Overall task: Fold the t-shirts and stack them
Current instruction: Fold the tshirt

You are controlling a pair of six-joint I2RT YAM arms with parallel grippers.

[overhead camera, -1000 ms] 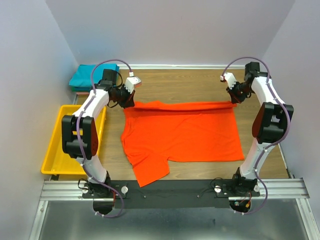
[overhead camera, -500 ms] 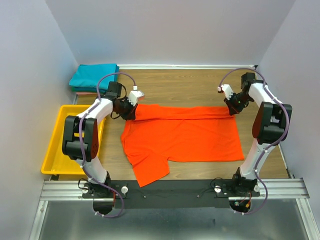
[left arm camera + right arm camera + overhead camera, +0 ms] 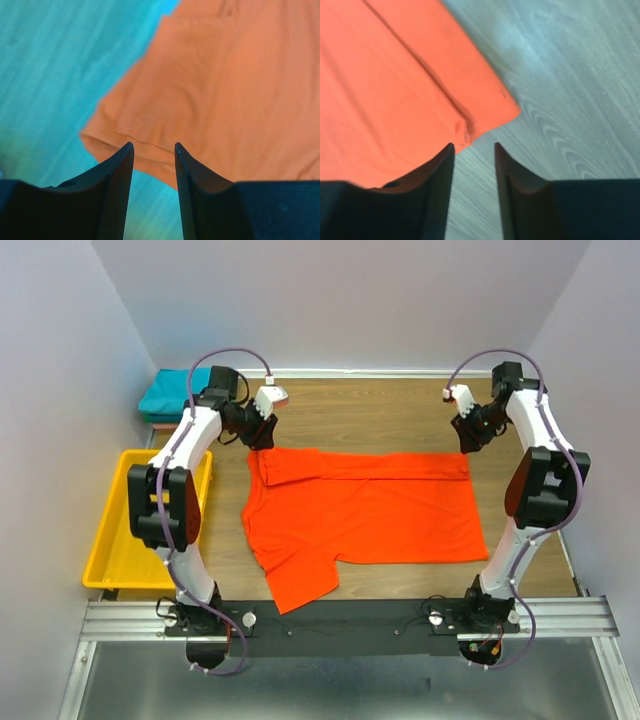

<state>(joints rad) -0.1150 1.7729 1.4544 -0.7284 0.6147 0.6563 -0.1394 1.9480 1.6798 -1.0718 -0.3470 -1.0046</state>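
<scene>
The orange-red t-shirt (image 3: 365, 505) lies flat on the wooden table with its far edge folded over toward the near side as a band (image 3: 370, 466). Open and holding nothing, my left gripper (image 3: 260, 438) hovers just above the fold's left corner (image 3: 125, 135). The right gripper (image 3: 471, 443) is open too, just beyond the fold's right corner (image 3: 485, 117), which lies loose on the wood. A folded teal t-shirt (image 3: 168, 394) rests at the far left corner.
A yellow plastic tray (image 3: 113, 558) sits along the left edge of the table, beside the left arm. Bare wood (image 3: 370, 415) stretches behind the orange shirt up to the back wall. Walls close in on the left and right.
Both grippers brought the shirt's far edge toward the near side, then opened and let it go. They still hover close to the fold, which now lies flat.
</scene>
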